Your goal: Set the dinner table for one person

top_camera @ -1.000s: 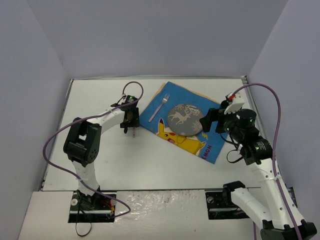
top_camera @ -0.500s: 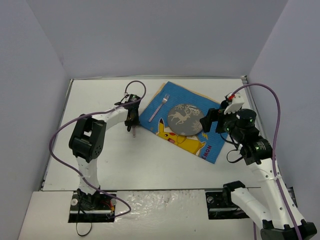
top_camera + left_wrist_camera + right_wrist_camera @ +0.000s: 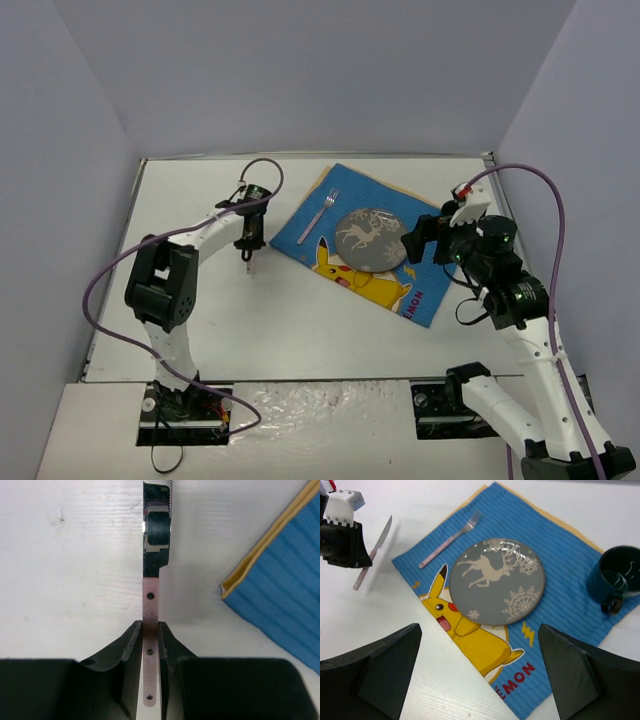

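My left gripper (image 3: 150, 626) is shut on the pink handle of a knife (image 3: 156, 535), whose shiny blade points away from the wrist over the white dinner table (image 3: 300, 320). From above, the left gripper (image 3: 247, 248) hangs just left of the blue cartoon placemat (image 3: 400, 290). On the mat lie a grey reindeer plate (image 3: 495, 580), a pink-handled fork (image 3: 447, 540) and a dark green mug (image 3: 615, 577). My right gripper (image 3: 479, 632) hovers open above the mat's right side, holding nothing. The knife (image 3: 372, 555) casts a shadow on the table.
The placemat's yellow-backed corner (image 3: 250, 565) lies right of the knife blade. Grey walls enclose the table on three sides. Purple cables (image 3: 110, 270) loop beside both arms.
The left gripper's fingers have closed onto the knife handle, and the gripper has shifted a little left, away from the mat. The right arm has hardly moved.
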Motion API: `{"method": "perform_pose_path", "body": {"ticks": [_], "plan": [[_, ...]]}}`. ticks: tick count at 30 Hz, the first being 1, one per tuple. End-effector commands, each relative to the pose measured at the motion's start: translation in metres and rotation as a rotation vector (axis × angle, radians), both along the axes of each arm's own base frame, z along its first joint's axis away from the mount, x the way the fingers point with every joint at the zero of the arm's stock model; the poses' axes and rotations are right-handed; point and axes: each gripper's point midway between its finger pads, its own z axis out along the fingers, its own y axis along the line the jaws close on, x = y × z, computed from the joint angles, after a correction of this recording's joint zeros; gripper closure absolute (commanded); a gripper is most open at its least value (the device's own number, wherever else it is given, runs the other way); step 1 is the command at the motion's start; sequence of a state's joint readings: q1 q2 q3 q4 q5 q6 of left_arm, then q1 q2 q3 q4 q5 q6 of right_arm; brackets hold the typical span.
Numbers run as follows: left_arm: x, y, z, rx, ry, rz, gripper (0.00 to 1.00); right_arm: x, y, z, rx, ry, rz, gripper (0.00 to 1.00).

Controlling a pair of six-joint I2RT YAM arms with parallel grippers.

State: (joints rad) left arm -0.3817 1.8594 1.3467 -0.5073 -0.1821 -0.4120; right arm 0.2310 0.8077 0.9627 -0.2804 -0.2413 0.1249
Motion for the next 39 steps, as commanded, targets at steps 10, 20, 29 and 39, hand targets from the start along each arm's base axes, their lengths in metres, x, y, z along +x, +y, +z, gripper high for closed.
{"method": "perform_pose_path", "body": {"ticks": [10,20,29,39], "plan": [[-0.051,-0.220,0.123,-0.204,-0.218,-0.406,1.00,-0.013,-0.005,0.135,0.049,-0.329,-0.008,0.00],[-0.083,-0.364,0.111,-0.307,-0.246,-0.572,1.00,-0.047,-0.022,0.167,0.061,-0.444,-0.055,0.00],[-0.090,-0.420,0.074,-0.342,-0.214,-0.660,1.00,-0.069,-0.026,0.179,0.092,-0.474,-0.054,0.00],[-0.092,-0.437,0.055,-0.372,-0.201,-0.671,1.00,-0.073,-0.024,0.171,0.096,-0.438,-0.045,0.00]]}}
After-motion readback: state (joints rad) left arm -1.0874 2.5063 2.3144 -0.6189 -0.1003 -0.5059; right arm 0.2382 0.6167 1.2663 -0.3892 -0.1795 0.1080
